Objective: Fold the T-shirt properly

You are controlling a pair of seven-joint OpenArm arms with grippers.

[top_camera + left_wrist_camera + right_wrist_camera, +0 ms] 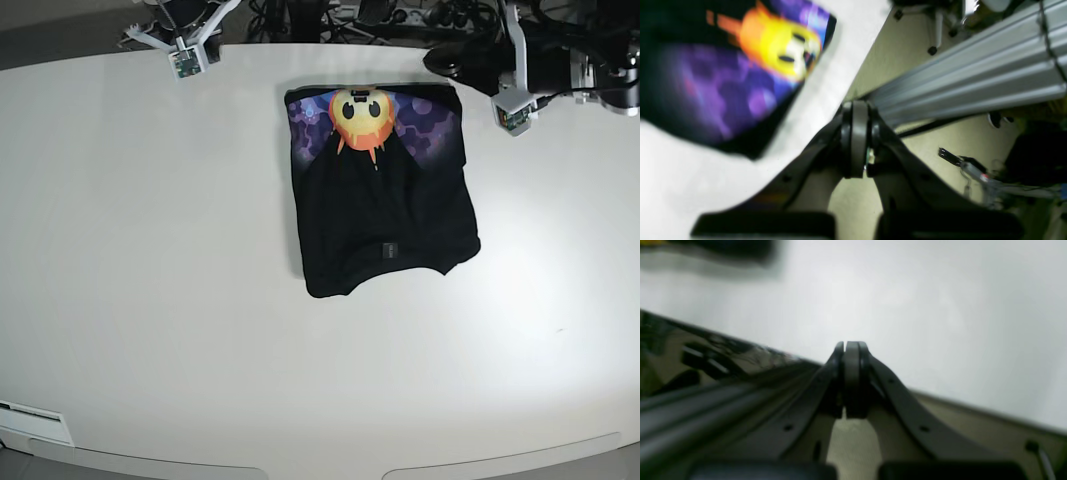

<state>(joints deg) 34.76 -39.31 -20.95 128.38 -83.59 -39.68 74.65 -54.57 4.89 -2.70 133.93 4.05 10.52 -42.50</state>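
Far left of bench (150,250): right arm's fingers (852,350) pressed together, holding nothing, over bench edge. Centre, twd far side: T-shirt (380,215) folded flat in a rough square, sun-face print on top at far edge, plain black nearer. Far right: left arm's fingers (858,110) together too, empty, off bench edge.

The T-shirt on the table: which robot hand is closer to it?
The left hand, shut, just off the T-shirt beyond its printed far corner. The right hand, also shut, sits farther away near the table's far edge.
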